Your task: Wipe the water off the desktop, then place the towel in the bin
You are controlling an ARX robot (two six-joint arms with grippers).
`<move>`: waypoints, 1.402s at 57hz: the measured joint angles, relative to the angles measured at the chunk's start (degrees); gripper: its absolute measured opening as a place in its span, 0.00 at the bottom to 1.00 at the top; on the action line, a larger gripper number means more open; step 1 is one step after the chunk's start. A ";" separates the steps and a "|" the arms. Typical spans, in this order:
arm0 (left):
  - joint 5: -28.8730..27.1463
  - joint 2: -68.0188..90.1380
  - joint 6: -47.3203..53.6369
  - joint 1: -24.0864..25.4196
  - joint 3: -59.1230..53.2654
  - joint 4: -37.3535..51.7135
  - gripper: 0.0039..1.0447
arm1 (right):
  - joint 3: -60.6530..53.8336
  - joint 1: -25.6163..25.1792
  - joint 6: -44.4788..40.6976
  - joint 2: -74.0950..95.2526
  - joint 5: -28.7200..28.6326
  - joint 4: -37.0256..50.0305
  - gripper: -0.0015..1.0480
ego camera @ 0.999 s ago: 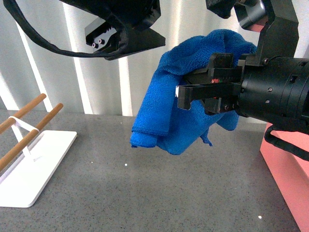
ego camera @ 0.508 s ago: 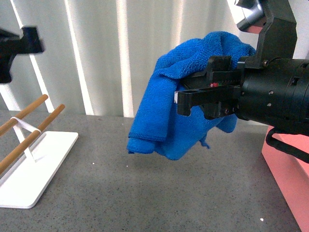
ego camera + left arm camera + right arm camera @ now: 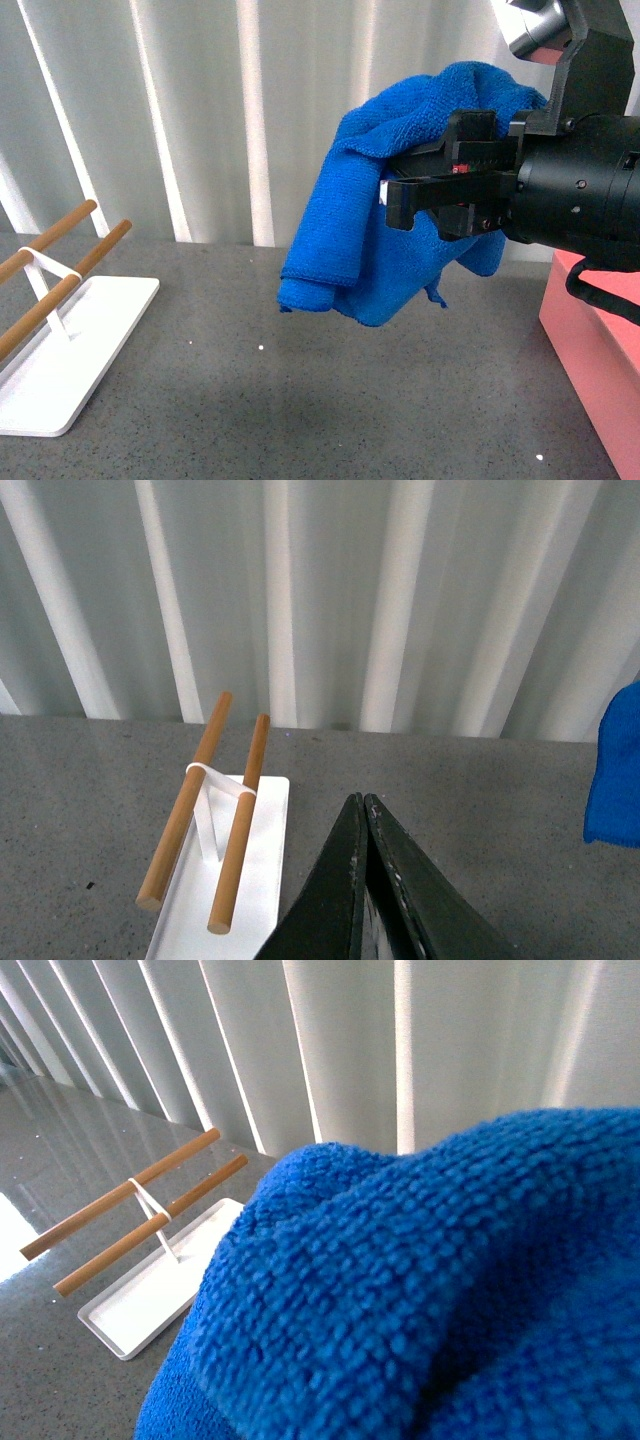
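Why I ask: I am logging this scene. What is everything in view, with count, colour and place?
royal-blue fuzzy microfibre towel: one, blue, held in the air above the desktop.
dark grey speckled stone-like desktop: one, dark grey, across the lower front view.
salmon-pink rectangular plastic bin: one, pink, at the right edge, partly in view.
white flat-based rack with wooden rods: one, white base with two brown rods, on the desktop at the left.
white ribbed wall: one, white, behind the desktop.
right pincer: one, black, shut on the towel.
left pincer: one, black, shut and empty, above the desktop near the rack.
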 joint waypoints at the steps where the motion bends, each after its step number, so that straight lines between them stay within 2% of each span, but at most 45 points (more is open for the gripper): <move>1: 0.35 -1.01 0.00 0.39 -0.63 -0.42 0.03 | -0.02 -0.07 -0.02 -0.04 0.02 0.00 0.06; 14: 2.78 -8.63 0.00 3.06 -4.26 -4.52 0.03 | -0.04 -0.46 -0.28 -0.26 0.02 -0.13 0.06; 17: 6.51 -10.47 0.02 5.44 -4.85 -5.79 0.03 | -0.04 -0.46 -0.31 -0.37 0.02 -0.28 0.06; 22: 7.50 -14.23 0.00 7.85 -5.95 -8.35 0.03 | -0.11 -0.46 -0.28 -0.59 0.50 -0.31 0.06; 35: 7.76 -18.29 0.04 8.20 -8.11 -9.07 0.03 | -0.90 -0.35 -0.46 -0.66 0.85 -0.26 0.06; 80: 7.82 -38.07 0.02 8.20 -8.13 -28.09 0.03 | -1.88 0.15 -0.90 -0.35 1.14 0.26 0.06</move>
